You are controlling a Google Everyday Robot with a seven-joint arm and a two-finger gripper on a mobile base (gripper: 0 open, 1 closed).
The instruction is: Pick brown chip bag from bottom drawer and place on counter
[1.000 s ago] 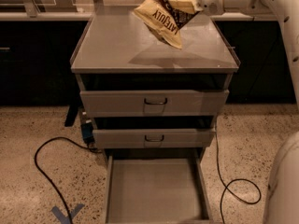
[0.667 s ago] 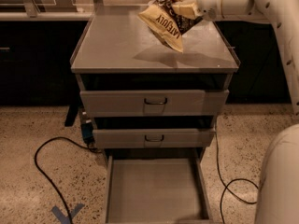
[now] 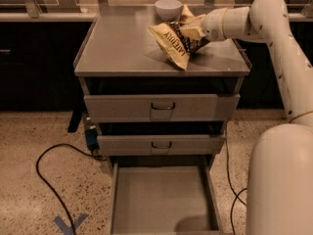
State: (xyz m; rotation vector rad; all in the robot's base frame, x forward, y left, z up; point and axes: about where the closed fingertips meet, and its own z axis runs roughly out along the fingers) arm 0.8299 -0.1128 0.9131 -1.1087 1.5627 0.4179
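The brown chip bag point(image 3: 177, 39) has a dark brown middle and cream-tan ends with lettering. It hangs tilted over the right part of the grey counter point(image 3: 122, 48), its lower end at or just above the surface. My gripper point(image 3: 193, 28) is shut on the bag's upper right end, at the end of the white arm reaching in from the right. The bottom drawer point(image 3: 161, 195) is pulled out, and its flat grey floor is bare.
A pale bowl point(image 3: 168, 8) stands at the counter's back edge, just behind the bag. Two upper drawers point(image 3: 161, 106) with dark handles are partly open. A black cable point(image 3: 49, 180) loops on the speckled floor at left. My white base point(image 3: 281, 180) fills the lower right.
The bag no longer hides the bowl, so the bowl now shows. The bag is lower over the counter, still in the gripper.
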